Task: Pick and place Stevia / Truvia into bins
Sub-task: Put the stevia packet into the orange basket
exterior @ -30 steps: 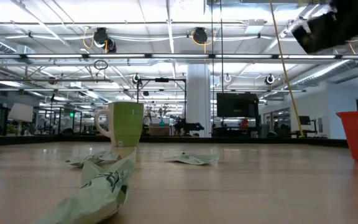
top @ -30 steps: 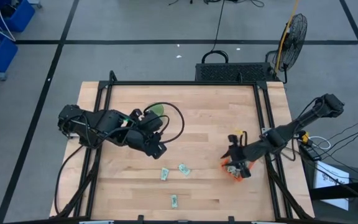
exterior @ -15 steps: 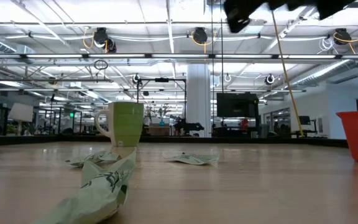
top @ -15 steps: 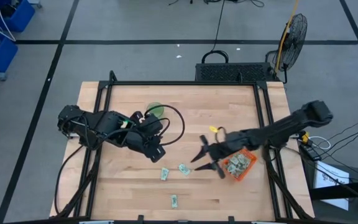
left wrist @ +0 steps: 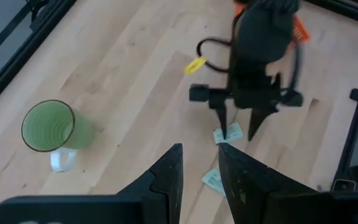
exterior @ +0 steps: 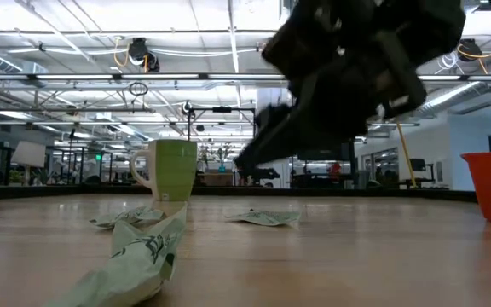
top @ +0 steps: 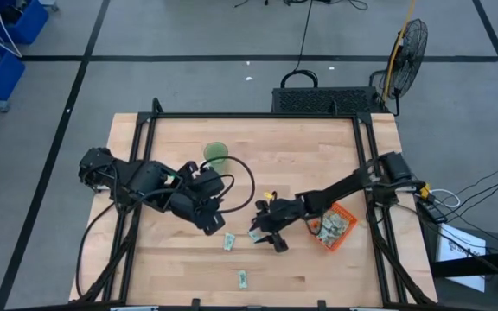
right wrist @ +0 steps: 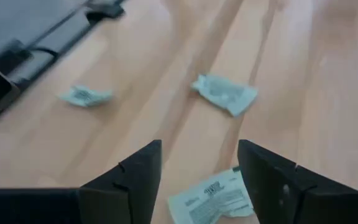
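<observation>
Your right gripper [top: 264, 235] hangs over the middle of the table [top: 318, 147], jaws spread wide and holding nothing, right above a green-and-white Stevia packet [top: 256, 234] that lies flat on the wood. In the right wrist view that packet [right wrist: 213, 200] sits between the two dark fingers [right wrist: 129, 180], with a second packet [right wrist: 225, 93] and a third packet [right wrist: 86, 96] farther out on the boards.

From above, one packet [top: 229, 243] lies just beside your left gripper [top: 217, 224] and another packet [top: 242, 279] lies near the table's front edge, well apart from the rest. Your left gripper's jaws stand slightly parted with nothing between them.

The orange bin [top: 333, 228] sits by the table's right side and already holds several packets. The green cup [top: 215, 155] stands upright behind the left arm.
</observation>
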